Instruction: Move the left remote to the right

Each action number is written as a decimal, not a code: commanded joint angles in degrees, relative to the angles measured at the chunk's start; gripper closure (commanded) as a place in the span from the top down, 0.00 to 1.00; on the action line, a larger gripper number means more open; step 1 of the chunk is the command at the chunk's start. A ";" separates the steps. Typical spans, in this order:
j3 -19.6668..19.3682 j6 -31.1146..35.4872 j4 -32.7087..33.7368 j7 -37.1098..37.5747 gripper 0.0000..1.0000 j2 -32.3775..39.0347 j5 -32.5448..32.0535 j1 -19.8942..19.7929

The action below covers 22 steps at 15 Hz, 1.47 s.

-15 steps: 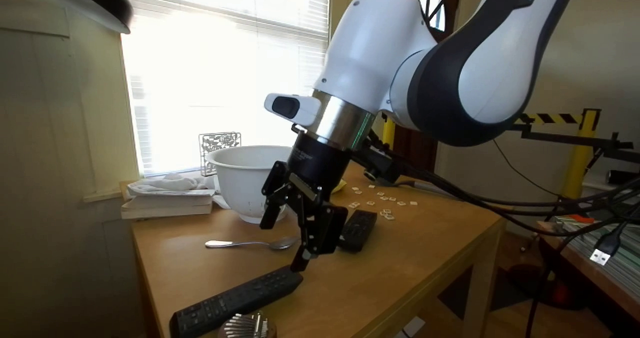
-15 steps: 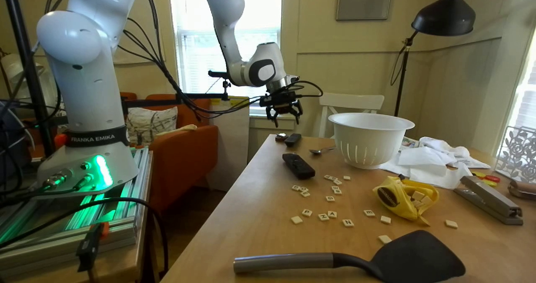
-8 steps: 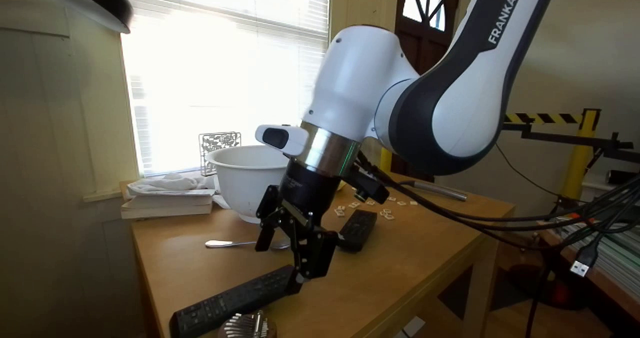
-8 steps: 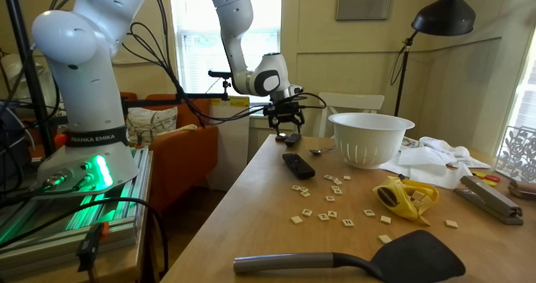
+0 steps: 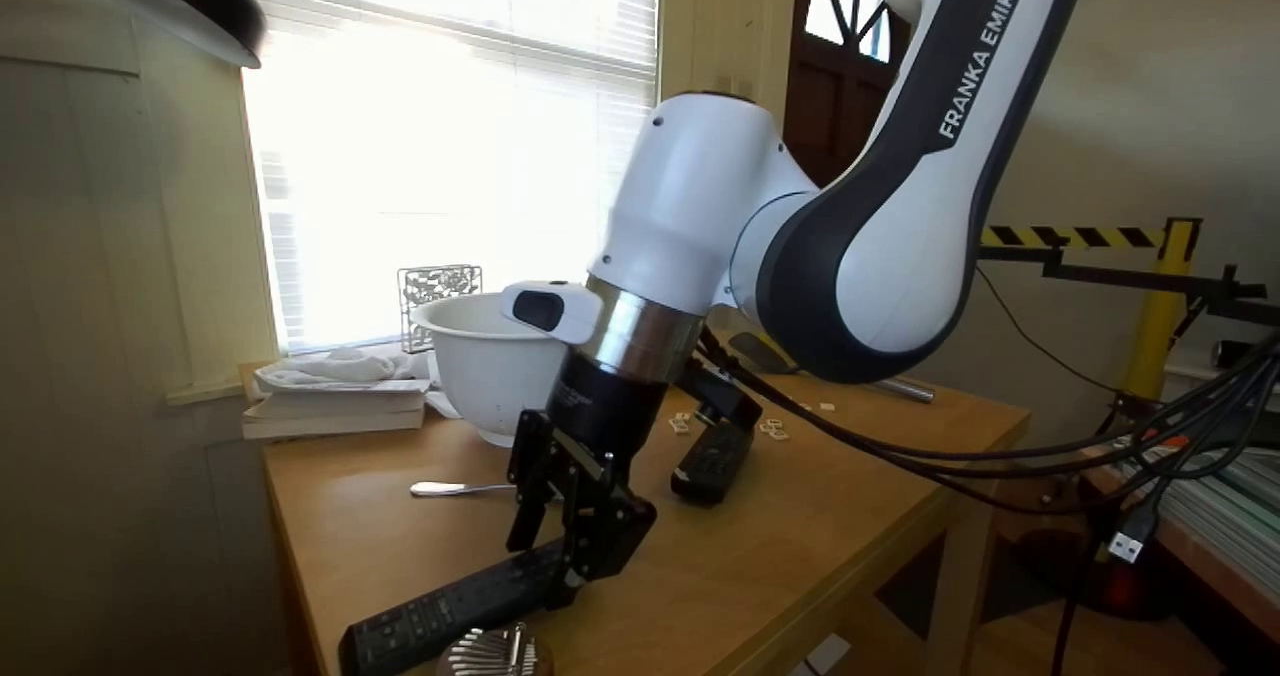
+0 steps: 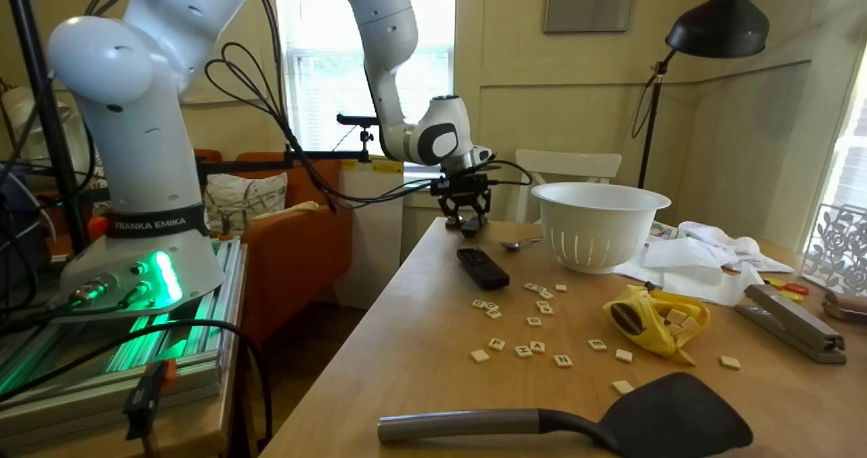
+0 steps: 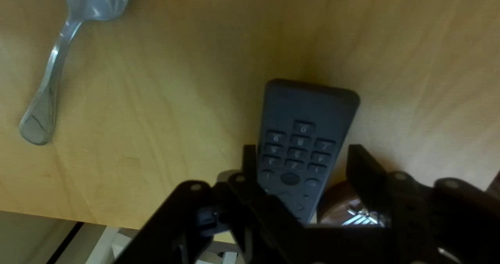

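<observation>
Two black fingers astride a long, slim black remote control

Black two-fingered gripper: parted wider than the remote, one finger along each long edge, nothing gripped; contact cannot be told. The remote lies flat on the light-brown wooden table, its number-key end between the fingertips. Likely faults: an off-centre grip, letting the far end sag or swivel on lifting; and a knock against the round brown object with metal tines, just beside the remote at five o'clock in the wrist view, near one finger. Surroundings, in an exterior view: silver metal spoon at twelve o'clock from the remote; shorter, stubby black remote at two o'clock, probably obstructing a rightward move; small square cream tiles beyond it.
</observation>
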 commanded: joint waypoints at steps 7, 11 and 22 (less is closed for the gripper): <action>2.04 -0.13 3.43 -0.27 0.46 3.36 -2.72 -2.85; 0.83 -0.80 3.13 0.82 0.25 2.32 -2.93 -1.62; -24.64 -3.94 -2.87 35.90 0.25 -16.00 -2.30 19.31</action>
